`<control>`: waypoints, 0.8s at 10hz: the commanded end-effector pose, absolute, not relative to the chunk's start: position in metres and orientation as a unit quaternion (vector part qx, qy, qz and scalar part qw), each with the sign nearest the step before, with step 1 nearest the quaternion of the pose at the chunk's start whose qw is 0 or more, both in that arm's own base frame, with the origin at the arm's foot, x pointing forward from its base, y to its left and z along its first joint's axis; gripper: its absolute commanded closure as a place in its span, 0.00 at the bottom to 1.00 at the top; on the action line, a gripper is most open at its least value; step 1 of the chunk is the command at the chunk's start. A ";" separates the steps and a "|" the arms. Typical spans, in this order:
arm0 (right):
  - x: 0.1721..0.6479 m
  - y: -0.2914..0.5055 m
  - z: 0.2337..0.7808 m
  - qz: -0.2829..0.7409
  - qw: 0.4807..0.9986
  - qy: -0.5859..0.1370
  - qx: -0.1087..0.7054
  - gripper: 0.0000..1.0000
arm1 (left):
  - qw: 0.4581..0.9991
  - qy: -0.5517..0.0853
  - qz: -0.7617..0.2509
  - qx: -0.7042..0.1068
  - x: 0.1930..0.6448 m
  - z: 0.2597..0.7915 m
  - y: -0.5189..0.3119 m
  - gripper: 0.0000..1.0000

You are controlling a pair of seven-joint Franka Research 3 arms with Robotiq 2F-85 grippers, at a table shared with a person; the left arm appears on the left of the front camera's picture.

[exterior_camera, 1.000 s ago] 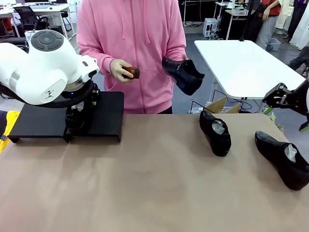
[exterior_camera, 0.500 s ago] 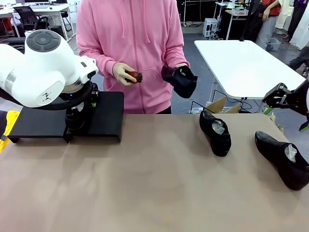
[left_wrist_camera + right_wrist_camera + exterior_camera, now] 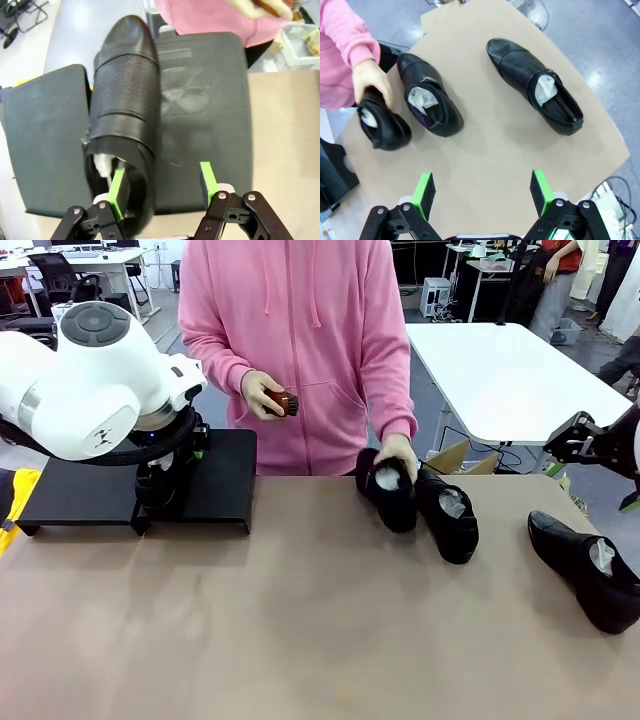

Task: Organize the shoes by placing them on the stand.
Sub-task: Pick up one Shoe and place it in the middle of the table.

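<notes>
A: What is seen of the left gripper (image 3: 161, 174)?

B: It is lowered over the stand (image 3: 210, 100), at the heel of the first shoe (image 3: 125, 95). One green pad is sunk inside the heel opening. The other is kept outside, clear of the leather. The jaws are spread and nothing is pinched.

A: How is that shoe laid?

B: It is laid flat on the stand, along the seam between the two platforms, with its toe pointed away from the gripper. White paper is seen in its opening.

A: And the right gripper (image 3: 482, 180)?

B: It is held above the table (image 3: 485, 150), fingers spread wide, with nothing between them.

A: Where are the other shoes found?

B: All three are at the table, well apart from the stand. The second shoe (image 3: 392, 495) is grasped at its instep by the person's hand (image 3: 398, 452), just beside the third shoe (image 3: 447, 515). Whether it is fully set down cannot be told. The fourth shoe (image 3: 588, 568) is laid apart, nearer the right edge. A brown brush (image 3: 287, 402) is held in the person's other hand (image 3: 262, 392).
</notes>
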State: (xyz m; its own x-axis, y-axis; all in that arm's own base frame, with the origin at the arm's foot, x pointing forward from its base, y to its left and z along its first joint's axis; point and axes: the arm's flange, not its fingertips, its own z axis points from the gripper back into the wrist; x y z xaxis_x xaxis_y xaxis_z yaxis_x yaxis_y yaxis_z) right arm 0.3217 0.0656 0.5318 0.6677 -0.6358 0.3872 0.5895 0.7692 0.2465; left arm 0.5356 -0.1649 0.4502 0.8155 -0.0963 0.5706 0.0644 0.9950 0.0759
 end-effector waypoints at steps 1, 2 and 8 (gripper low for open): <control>0.323 0.065 0.532 -0.336 0.910 -0.235 0.056 0.00 | 0.946 -0.322 -0.048 -0.011 0.479 0.483 -0.181 0.27; 0.323 0.065 0.532 -0.336 0.910 -0.235 0.056 0.00 | 0.949 -0.311 -0.042 -0.036 0.449 0.497 -0.190 0.27; 0.313 0.066 0.528 -0.306 0.926 -0.216 0.039 0.00 | 0.973 -0.023 -0.170 -0.151 0.359 0.491 -0.243 0.27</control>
State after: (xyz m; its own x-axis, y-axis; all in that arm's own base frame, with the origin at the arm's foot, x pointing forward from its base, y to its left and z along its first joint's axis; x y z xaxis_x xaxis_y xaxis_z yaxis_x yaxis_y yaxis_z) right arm 0.3204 0.0672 0.5304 0.6809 -0.6248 0.3821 0.5822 0.7783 0.2351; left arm 0.3385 -0.2608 0.4879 0.9410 -0.2465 0.2318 0.3060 0.9124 -0.2719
